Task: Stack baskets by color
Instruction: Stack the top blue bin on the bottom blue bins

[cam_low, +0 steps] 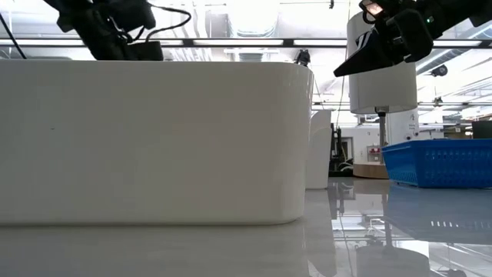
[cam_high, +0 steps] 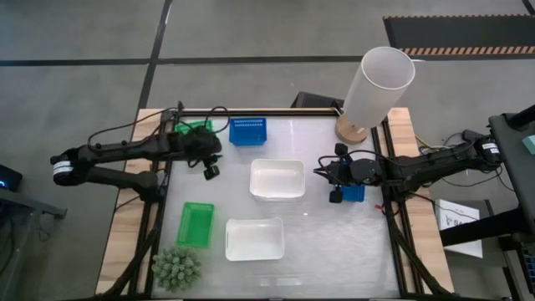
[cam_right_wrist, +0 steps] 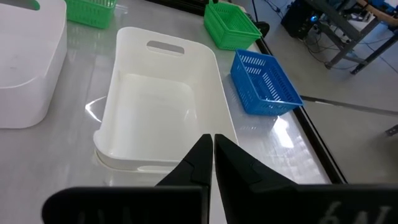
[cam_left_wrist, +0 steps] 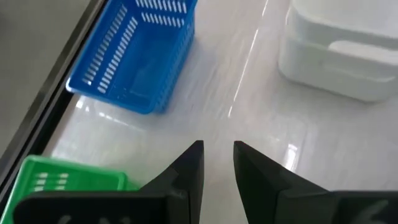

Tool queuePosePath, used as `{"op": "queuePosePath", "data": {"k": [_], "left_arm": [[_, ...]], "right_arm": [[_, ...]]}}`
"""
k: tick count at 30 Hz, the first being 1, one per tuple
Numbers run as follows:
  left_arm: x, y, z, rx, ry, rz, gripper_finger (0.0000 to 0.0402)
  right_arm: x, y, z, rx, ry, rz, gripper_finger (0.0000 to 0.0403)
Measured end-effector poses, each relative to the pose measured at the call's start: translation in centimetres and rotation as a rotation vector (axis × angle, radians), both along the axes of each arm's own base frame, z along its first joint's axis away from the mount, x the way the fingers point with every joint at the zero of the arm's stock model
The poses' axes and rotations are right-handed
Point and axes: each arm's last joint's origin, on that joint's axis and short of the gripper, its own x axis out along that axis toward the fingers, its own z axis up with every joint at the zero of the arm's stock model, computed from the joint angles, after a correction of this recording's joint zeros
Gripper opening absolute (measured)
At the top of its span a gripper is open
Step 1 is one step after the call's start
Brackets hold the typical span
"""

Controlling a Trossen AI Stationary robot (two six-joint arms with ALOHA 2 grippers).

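L gripper [cam_high: 211, 164] hangs over the table at about 10 o'clock from table centre, fingers [cam_left_wrist: 189, 168] a narrow gap apart w/ nothing between them; just below it in the L wrist view sits one green basket [cam_high: 197, 127], at the far-left corner of the table, partly under the arm. Blue basket [cam_high: 248, 131] lies just beside that one, toward 12 o'clock on the table, apart from the gripper

R gripper [cam_high: 328, 176] is at about 3 o'clock, fingers pressed together, empty. A 2nd blue basket [cam_high: 354, 192] sits right under/behind the R wrist, mostly hidden by it

Two white baskets: one [cam_high: 277, 180] near table centre, just left of the R gripper tips, the other [cam_high: 255, 238] toward 6 o'clock, well clear of both arms. In the R wrist view the centre one [cam_right_wrist: 163, 112] looks like two nested shells, can't tell for sure

2nd green basket [cam_high: 196, 224] at about 8 o'clock, beside the nearer white one; spiky green plant [cam_high: 176, 267] just past it at the near-left corner. Tall white cylinder [cam_high: 375, 88] on a wooden base at about 1 o'clock, by the far-right edge
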Motion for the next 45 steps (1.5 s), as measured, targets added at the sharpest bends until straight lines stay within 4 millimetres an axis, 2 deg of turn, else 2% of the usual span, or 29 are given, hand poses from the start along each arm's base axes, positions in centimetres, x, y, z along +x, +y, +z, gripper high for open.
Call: {"op": "queuePosePath", "data": {"k": [16, 32, 38, 45], "left_arm": [[0.6, 0.0, 0.3, 0.000, -0.080, 0.031, 0.0070], [3.6, -2.9, 0.2, -0.012, -0.267, -0.094, 0.0070], [4.6, -3.3, -0.7, -0.016, -0.249, -0.119, 0.0070], [5.1, -3.3, -1.3, -0.019, -0.220, -0.118, 0.0070]], "right_arm": [[0.0, 0.0, 0.0, -0.002, 0.001, 0.001, 0.0009], [0.0, 0.0, 0.0, 0.002, -0.001, -0.001, 0.0009], [0.0, 0.0, 0.0, 0.007, -0.001, 0.000, 0.0009], [0.1, 0.3, 0.0, 0.043, -0.004, 0.088, 0.0009]]}}
